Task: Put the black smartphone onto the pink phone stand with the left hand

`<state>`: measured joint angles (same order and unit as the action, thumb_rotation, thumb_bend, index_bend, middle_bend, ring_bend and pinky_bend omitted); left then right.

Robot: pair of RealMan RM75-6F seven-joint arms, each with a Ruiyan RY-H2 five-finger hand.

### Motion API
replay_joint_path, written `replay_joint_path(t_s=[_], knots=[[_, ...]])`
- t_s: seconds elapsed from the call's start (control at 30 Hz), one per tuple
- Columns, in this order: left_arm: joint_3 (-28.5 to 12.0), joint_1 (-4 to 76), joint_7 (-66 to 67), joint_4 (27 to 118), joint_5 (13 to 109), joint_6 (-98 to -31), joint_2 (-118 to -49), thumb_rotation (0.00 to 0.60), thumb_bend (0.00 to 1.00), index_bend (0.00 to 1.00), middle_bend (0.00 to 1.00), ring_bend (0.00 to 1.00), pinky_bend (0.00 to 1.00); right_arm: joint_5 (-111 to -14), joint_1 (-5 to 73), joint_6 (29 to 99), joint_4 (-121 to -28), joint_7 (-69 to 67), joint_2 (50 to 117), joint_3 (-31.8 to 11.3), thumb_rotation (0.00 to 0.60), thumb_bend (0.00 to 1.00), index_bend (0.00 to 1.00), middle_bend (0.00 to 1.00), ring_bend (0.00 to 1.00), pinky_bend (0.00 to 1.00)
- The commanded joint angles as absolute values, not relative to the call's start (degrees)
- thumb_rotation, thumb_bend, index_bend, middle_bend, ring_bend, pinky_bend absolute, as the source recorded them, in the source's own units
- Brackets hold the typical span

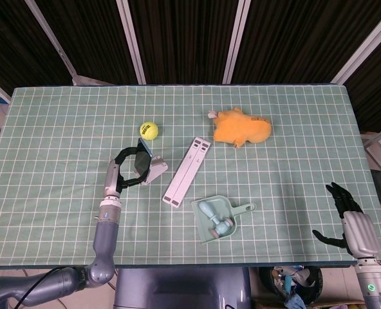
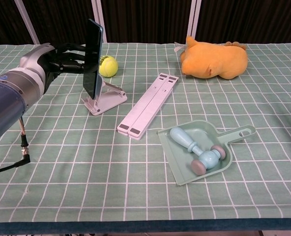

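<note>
My left hand [image 2: 54, 60] [image 1: 123, 168] grips the black smartphone [image 2: 93, 58] [image 1: 141, 162] by its edges and holds it nearly upright. The phone's lower end is right at the back plate of the pink phone stand [image 2: 104, 97] [image 1: 155, 170], just above its ledge; I cannot tell whether it rests on it. The stand sits left of the table's middle, in front of the tennis ball. My right hand [image 1: 346, 215] hangs with fingers spread over the table's right front corner, holding nothing.
A yellow tennis ball [image 2: 107, 66] lies just behind the stand. A folded pink laptop stand [image 2: 147, 104] lies diagonally to its right. A green dustpan [image 2: 203, 150] with a blue toy hammer sits front centre. An orange plush toy [image 2: 215, 59] is at the back right.
</note>
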<state>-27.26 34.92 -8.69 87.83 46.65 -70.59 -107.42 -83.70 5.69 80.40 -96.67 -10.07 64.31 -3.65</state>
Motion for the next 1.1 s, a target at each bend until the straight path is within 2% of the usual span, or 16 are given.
replay_joint_path(t_s=[0.03, 0.57, 1.1], knots=[[-27.51, 34.53, -9.62, 87.17, 46.79, -70.34, -107.94, 0.600, 0.33, 0.44, 0.52, 0.08, 0.02, -83.62, 5.71, 80.31, -96.66, -10.21, 64.27, -3.68, 0.600, 0.23, 0.00, 0.00, 0.00, 0.19], [-26.31, 32.57, -13.89, 83.27, 49.76, -67.91, -108.81, 0.600, 0.32, 0.44, 0.52, 0.08, 0.02, -83.77, 5.80, 80.08, -96.83, -10.61, 64.10, -3.60, 0.600, 0.23, 0.00, 0.00, 0.00, 0.19], [-27.14, 32.33, -16.38, 80.03, 51.08, -66.22, -110.51, 0.600, 0.31, 0.44, 0.52, 0.08, 0.03, -83.64, 5.83, 79.89, -96.97, -10.92, 63.99, -3.59, 0.600, 0.23, 0.00, 0.00, 0.00, 0.19]])
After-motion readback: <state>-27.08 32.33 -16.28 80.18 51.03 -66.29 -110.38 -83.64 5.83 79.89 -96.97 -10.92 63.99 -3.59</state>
